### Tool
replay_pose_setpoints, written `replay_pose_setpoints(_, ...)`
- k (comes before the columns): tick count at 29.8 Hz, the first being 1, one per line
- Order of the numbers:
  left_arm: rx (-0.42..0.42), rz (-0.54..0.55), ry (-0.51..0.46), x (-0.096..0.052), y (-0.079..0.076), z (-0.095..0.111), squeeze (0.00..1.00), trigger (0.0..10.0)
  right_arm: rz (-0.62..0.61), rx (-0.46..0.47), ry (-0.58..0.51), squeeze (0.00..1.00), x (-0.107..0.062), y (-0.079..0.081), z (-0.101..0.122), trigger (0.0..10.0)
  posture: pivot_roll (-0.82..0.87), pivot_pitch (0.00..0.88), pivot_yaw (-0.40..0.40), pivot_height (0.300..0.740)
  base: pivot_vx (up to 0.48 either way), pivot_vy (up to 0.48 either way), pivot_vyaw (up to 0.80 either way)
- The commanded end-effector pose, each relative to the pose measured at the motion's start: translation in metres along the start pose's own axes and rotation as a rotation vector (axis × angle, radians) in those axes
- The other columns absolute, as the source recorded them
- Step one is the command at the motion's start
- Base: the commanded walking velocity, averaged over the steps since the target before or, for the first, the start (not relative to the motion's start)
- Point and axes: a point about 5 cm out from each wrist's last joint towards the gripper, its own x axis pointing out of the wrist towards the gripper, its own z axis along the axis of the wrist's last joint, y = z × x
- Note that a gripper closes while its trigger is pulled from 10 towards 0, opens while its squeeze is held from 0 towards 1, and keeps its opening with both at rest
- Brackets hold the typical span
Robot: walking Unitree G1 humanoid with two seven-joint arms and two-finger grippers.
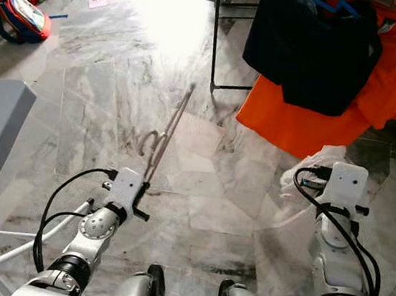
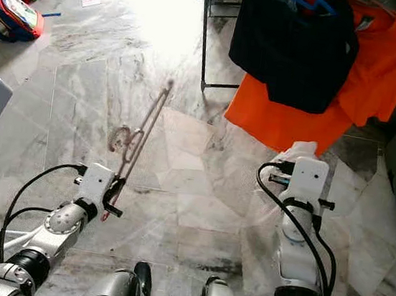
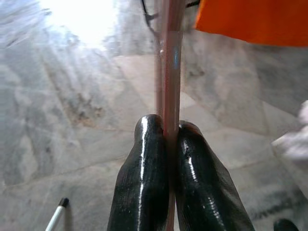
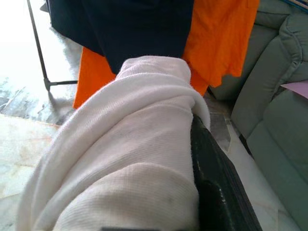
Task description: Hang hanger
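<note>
Two claws: left claw (image 3: 166,144) clamps one hanger (image 1: 167,133), right claw (image 4: 192,144) seemingly grips one white cloth (image 4: 125,154)

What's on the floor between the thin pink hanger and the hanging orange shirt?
Bare marble floor separates the thin pink hanger from the orange shirt, in the left eye view.

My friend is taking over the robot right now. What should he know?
Left gripper: shut on the hanger, a thin pinkish wire one, held out over the marble floor.
Right gripper: wrapped in a white garment; I cannot tell how its fingers stand.
Ahead on the right: a black clothes rack carrying a black garment and an orange shirt.
Done: hanger and white garment are picked up.
Left: the garment looks not yet on the hanger, and the hanger is not yet on the rack.
</note>
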Motion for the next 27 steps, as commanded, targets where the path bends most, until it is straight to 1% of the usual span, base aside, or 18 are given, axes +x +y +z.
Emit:
replay_pose_setpoints(1,-0.008,0.103,-0.082,0.0,0.008,0.015,0.0,10.0,0.031,0.016,-0.04,0.0,-0.01,0.007,0.005,0.0,-0.09,0.207,0.044,0.74,0.0,0.0,0.0)
replay_pose_setpoints(2,-0.008,0.103,-0.082,0.0,0.008,0.015,0.0,10.0,0.031,0.016,-0.04,0.0,-0.01,0.007,0.005,0.0,-0.09,0.207,0.044,0.74,0.0,0.0,0.0)
replay_pose_setpoints(4,0.015,0.158,-0.134,-0.003,0.013,0.025,0.0,10.0,0.039,0.018,-0.054,0.0,-0.015,0.009,0.006,0.0,-0.08,0.2,0.045,0.74,0.0,0.0,0.0)
replay_pose_setpoints(7,0.013,0.186,-0.139,-0.007,0.017,0.025,0.0,10.0,0.038,0.02,-0.063,0.0,-0.016,0.009,0.007,0.0,-0.07,0.194,0.045,0.74,0.0,0.0,0.0)
replay_pose_setpoints(8,0.014,0.214,-0.134,-0.011,0.021,0.023,0.0,10.0,0.042,0.019,-0.071,0.0,-0.017,0.009,0.008,0.6,-0.07,0.187,0.047,0.74,0.0,0.0,0.0)
replay_pose_setpoints(10,0.014,0.214,-0.134,-0.011,0.021,0.023,0.0,10.0,0.042,0.019,-0.071,0.0,-0.017,0.009,0.008,0.6,-0.07,0.187,0.047,0.74,0.0,0.0,0.0)
replay_pose_setpoints(11,0.009,0.232,-0.126,-0.016,0.022,0.019,0.0,10.0,0.048,0.013,-0.078,0.0,-0.019,0.01,0.009,9.6,-0.06,0.18,0.045,0.74,0.0,0.0,0.0)
replay_pose_setpoints(12,0.009,0.232,-0.126,-0.016,0.022,0.019,0.0,10.0,0.048,0.013,-0.078,0.0,-0.019,0.01,0.009,9.6,-0.06,0.18,0.045,0.74,0.0,0.0,0.0)
replay_pose_setpoints(13,0.003,0.253,-0.112,-0.019,0.023,0.014,0.0,10.0,0.06,0.015,-0.077,0.0,-0.021,0.01,0.008,10.0,-0.06,0.169,0.039,0.74,0.0,0.0,0.0)
replay_pose_setpoints(14,-0.011,0.267,-0.09,-0.021,0.022,0.009,0.0,10.0,0.085,0.009,-0.09,0.0,-0.024,0.012,0.01,10.0,-0.06,0.159,0.029,0.74,0.0,0.0,0.0)
replay_pose_setpoints(18,-0.02,0.281,-0.08,-0.02,0.021,0.01,0.0,10.0,0.1,0.002,-0.1,0.0,-0.027,0.014,0.011,10.0,-0.06,0.148,0.023,0.74,0.0,0.0,0.0)
replay_pose_setpoints(19,-0.016,0.297,-0.072,-0.02,0.025,0.013,0.0,10.0,0.099,-0.005,-0.098,0.0,-0.029,0.015,0.012,10.0,-0.06,0.143,0.017,0.74,0.0,0.0,0.0)
replay_pose_setpoints(21,-0.023,0.306,-0.07,-0.02,0.027,0.013,0.0,10.0,0.1,-0.006,-0.101,0.0,-0.03,0.015,0.012,10.0,-0.07,0.146,0.016,0.74,0.0,0.0,0.0)
replay_pose_setpoints(24,-0.04,0.318,-0.061,-0.022,0.026,0.013,0.0,10.0,0.105,-0.015,-0.107,0.0,-0.031,0.013,0.013,10.0,-0.07,0.138,0.014,0.74,0.0,0.0,0.0)
replay_pose_setpoints(27,-0.078,0.301,-0.066,-0.021,0.02,0.017,0.0,10.0,0.107,-0.023,-0.114,0.0,-0.031,0.01,0.016,10.0,-0.1,0.142,0.01,0.74,0.0,0.0,0.68)
